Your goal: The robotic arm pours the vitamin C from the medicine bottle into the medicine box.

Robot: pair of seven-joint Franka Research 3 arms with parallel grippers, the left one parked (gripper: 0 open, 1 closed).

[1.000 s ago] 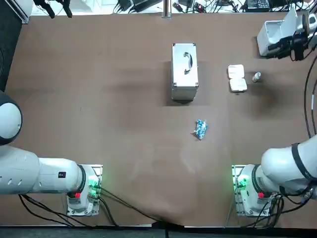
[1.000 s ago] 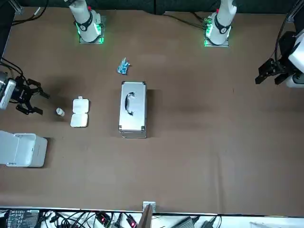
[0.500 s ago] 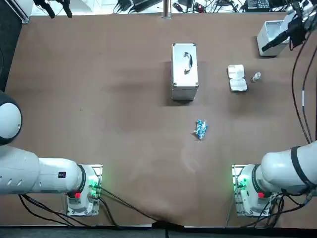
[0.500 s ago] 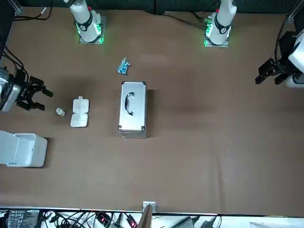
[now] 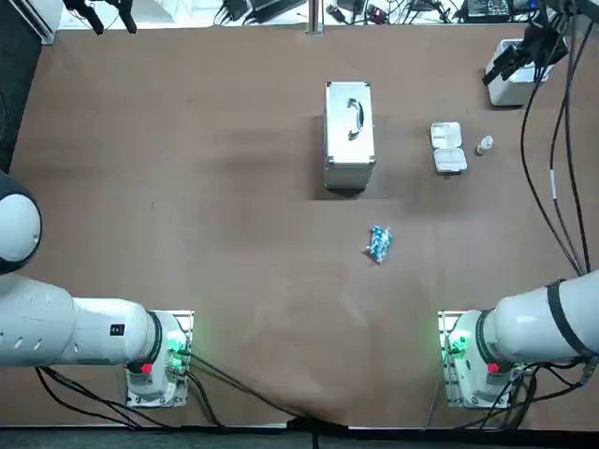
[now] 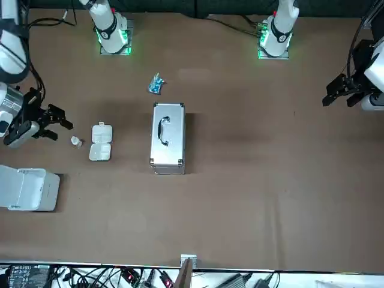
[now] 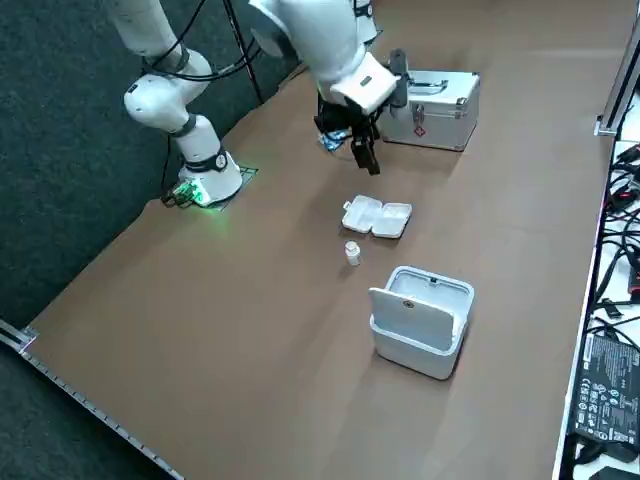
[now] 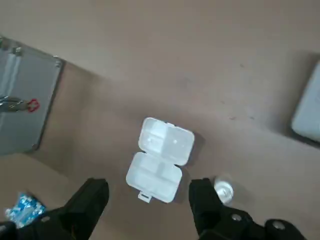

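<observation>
- The metal case (image 8: 20,100) carries a small red cross badge. No writing can be read on anything.
- The wrist camera shows the pill box (image 8: 161,159) lying open, compartments up. From overhead it is only a white shape between the case and the bottle.
- The right gripper (image 7: 362,150) hangs above the table, jaws spread wide and holding nothing.
- The medicine bottle (image 8: 223,191) stands on the table just beside the pill box. It is below the gripper and outside one finger, not between the two.
- A blue packet (image 5: 378,243) and a white bin (image 7: 420,320) sit further off.
</observation>
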